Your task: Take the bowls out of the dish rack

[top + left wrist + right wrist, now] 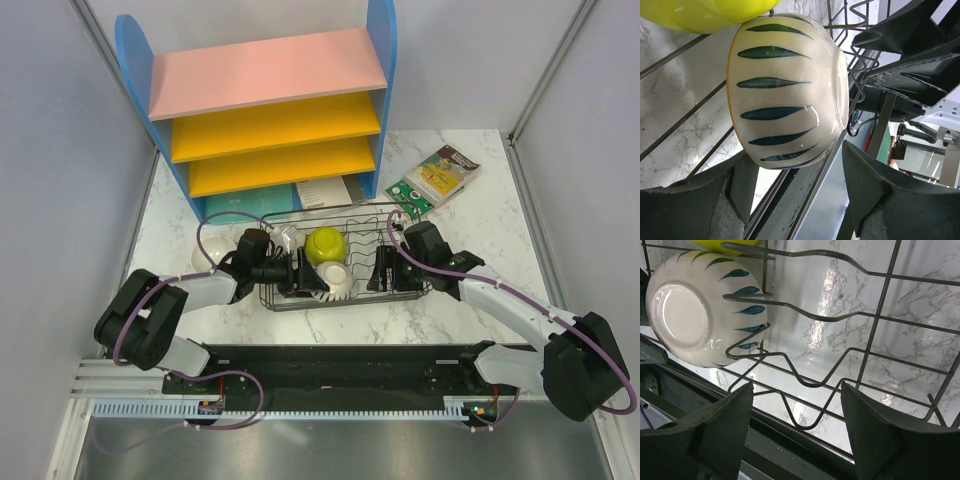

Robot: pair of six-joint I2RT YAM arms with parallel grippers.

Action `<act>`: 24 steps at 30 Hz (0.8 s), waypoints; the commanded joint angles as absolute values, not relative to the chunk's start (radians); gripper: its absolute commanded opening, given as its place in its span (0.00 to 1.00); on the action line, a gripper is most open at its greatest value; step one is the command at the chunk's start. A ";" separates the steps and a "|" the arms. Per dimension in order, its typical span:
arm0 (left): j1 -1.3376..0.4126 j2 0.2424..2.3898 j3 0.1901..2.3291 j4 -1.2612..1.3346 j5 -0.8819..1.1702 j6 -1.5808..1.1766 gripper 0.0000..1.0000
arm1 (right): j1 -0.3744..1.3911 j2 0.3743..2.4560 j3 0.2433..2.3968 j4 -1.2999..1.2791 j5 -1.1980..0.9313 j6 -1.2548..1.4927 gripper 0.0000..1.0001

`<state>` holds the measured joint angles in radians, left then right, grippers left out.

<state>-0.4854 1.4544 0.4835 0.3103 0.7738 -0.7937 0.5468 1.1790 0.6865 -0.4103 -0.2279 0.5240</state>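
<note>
1. The dish rack (360, 225) stands in the middle of the marble table (500, 230), just in front of the blue shelf unit (270, 70).
2. A yellow-green bowl (325, 245) sits in the rack's centre. A white bowl with dark green leaf strokes (790, 95) stands on its edge right against it, on the nearer side.
3. The left fingers (685, 210) reach into the rack's left end. They are spread wide on either side of the striped bowl's lower edge and are not closed on it, so they grip nothing.
4. The right fingers (700, 440) are at the rack's right end, also wide apart. Only wire and marble show between them, and the striped bowl lies off to one side.
5. Outside the rack, a white rounded thing (203, 257) sits by the left arm, partly hidden. Colourful packets (440, 178) lie at the table's far right.
</note>
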 commanded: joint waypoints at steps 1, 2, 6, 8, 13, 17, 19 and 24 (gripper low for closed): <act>-0.482 1.425 0.489 0.293 0.805 -0.796 0.72 | 0.545 1.174 0.675 -0.382 -0.235 0.532 0.78; -0.482 1.421 0.501 0.273 0.801 -0.776 0.70 | 0.546 1.173 0.673 -0.382 -0.235 0.532 0.78; -0.482 1.388 0.526 0.183 0.781 -0.733 0.62 | 0.545 1.173 0.673 -0.382 -0.233 0.531 0.78; -0.482 1.362 0.538 0.141 0.764 -0.716 0.57 | 0.545 1.172 0.673 -0.382 -0.233 0.534 0.78; -0.482 1.318 0.548 0.117 0.744 -0.707 0.49 | 0.543 1.175 0.670 -0.382 -0.235 0.535 0.78; -0.480 1.307 0.549 0.124 0.739 -0.709 0.47 | 0.546 1.175 0.670 -0.382 -0.233 0.535 0.78; -0.480 1.312 0.548 0.135 0.749 -0.712 0.47 | 0.545 1.172 0.670 -0.382 -0.233 0.535 0.78; -0.480 1.328 0.545 0.173 0.759 -0.733 0.69 | 0.545 1.167 0.667 -0.380 -0.227 0.538 0.78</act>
<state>-0.4854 1.3304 0.5144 0.1257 0.7513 -0.7425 0.5468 1.1790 0.6769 -0.4038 -0.2283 0.5278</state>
